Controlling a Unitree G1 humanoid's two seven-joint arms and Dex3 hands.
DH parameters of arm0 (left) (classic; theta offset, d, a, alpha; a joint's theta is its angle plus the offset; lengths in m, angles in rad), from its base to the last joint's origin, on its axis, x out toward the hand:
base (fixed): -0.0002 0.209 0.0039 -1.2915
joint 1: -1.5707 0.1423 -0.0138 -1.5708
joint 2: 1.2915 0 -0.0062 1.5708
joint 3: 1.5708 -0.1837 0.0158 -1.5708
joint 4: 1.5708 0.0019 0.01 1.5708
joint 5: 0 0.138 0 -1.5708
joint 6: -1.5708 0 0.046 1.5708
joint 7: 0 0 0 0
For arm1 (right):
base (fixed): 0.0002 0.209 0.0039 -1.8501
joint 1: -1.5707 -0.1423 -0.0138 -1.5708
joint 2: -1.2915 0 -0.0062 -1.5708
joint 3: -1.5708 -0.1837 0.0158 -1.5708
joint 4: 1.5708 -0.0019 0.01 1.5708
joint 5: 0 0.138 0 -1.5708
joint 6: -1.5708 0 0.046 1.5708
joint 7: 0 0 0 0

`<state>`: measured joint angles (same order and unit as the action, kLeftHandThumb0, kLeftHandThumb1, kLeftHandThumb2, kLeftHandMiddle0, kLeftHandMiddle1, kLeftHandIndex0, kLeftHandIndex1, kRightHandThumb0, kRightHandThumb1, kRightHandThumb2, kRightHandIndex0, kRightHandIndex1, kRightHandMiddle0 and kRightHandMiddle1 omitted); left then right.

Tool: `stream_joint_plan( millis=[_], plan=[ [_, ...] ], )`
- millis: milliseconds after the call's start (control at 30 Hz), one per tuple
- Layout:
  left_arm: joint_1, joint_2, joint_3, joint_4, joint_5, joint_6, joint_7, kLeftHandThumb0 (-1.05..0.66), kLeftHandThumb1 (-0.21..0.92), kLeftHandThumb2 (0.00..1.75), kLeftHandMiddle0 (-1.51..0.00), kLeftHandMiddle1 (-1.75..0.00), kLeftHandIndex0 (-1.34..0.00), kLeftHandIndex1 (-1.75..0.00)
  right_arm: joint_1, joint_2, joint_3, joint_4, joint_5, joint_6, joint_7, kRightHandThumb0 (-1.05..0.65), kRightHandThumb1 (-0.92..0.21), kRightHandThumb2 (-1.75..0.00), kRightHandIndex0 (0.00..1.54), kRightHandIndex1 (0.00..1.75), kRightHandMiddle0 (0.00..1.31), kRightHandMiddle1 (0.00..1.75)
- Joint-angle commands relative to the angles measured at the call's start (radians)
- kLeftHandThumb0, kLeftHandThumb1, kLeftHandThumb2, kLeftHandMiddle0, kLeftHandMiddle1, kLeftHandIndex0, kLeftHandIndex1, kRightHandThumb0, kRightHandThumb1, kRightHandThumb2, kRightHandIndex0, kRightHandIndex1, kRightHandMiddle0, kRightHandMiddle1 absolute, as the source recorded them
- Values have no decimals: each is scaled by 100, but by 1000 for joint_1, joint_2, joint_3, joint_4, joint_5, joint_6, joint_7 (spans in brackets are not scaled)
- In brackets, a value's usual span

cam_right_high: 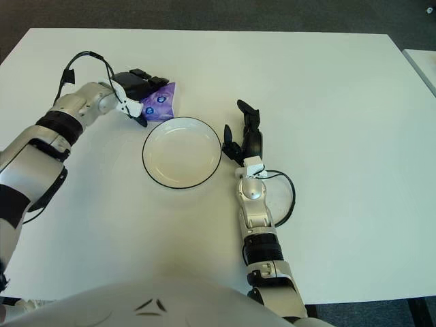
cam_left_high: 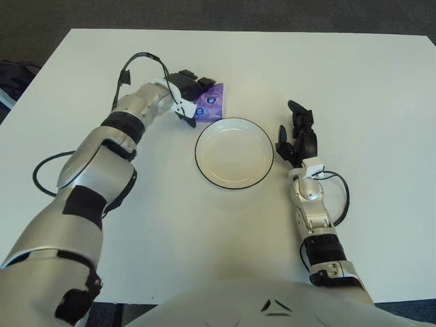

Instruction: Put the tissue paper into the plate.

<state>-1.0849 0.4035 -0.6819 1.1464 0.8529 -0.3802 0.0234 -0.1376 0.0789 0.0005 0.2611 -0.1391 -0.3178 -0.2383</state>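
Note:
A purple tissue pack [cam_left_high: 214, 102] lies just behind the left rim of a white plate with a black rim [cam_left_high: 234, 187] at the table's middle. My left hand [cam_left_high: 191, 95] is at the pack's left edge, fingers over its top and thumb at its near side, still open around it. The pack is low, at or just above the table; I cannot tell whether it is lifted. My right hand [cam_left_high: 298, 133] shows just right of the plate, fingers spread upward, holding nothing. The plate holds nothing.
The white table [cam_left_high: 375, 88] spreads wide around the plate. Black cables loop off my left wrist [cam_left_high: 136, 61] and beside my right forearm [cam_left_high: 343, 197]. Dark floor lies beyond the far edge. Another white surface [cam_right_high: 426, 65] shows at the far right.

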Motion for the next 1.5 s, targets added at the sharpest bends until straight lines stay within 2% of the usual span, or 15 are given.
stream_joint_plan(
  millis=[0, 33, 167, 333, 433, 700, 900, 1300, 1467],
  plan=[
    [116, -34, -68, 86, 74, 26, 134, -58, 51, 73, -70, -167, -38, -160, 87, -8, -7, 59, -4, 64, -2, -64, -92, -63, 33, 17, 0, 80],
    [120, -34, -76, 92, 82, 27, 186, -53, 47, 87, -77, -170, -46, -161, 88, -9, -6, 59, -5, 63, -2, -64, -92, -62, 33, 17, 0, 81],
    [125, -32, -117, 106, 120, 37, 350, -47, 41, 107, -88, -173, -56, -165, 93, -12, -5, 58, -4, 59, 0, -64, -92, -62, 35, 19, 0, 83],
    [121, -27, -159, 121, 149, 45, 447, -48, 32, 128, -101, -174, -61, -172, 96, -13, -4, 59, 3, 56, 6, -64, -92, -62, 37, 22, 0, 89],
    [118, -24, -179, 127, 157, 43, 475, -49, 28, 135, -108, -175, -64, -174, 98, -15, -5, 60, 8, 51, 12, -64, -92, -62, 37, 26, 0, 92],
    [124, -7, -198, 139, 152, 21, 518, -50, 24, 140, -117, -175, -67, -175, 99, -19, -5, 73, 11, 30, 28, -64, -92, -63, 32, 47, 0, 100],
    [138, -7, -174, 152, 123, 11, 547, -49, 24, 140, -118, -175, -66, -175, 95, -21, -5, 83, 14, 24, 39, -63, -92, -61, 29, 58, 0, 107],
    [151, -5, -139, 163, 86, 12, 574, -48, 28, 136, -120, -175, -64, -175, 92, -23, -4, 87, 13, 32, 46, -70, -92, -61, 27, 63, 2, 117],
    [117, 29, -91, 147, 46, -15, 579, -48, 28, 135, -120, -175, -64, -175, 95, -25, -2, 82, 13, 40, 54, -70, -92, -60, 27, 63, 4, 119]
  ],
)
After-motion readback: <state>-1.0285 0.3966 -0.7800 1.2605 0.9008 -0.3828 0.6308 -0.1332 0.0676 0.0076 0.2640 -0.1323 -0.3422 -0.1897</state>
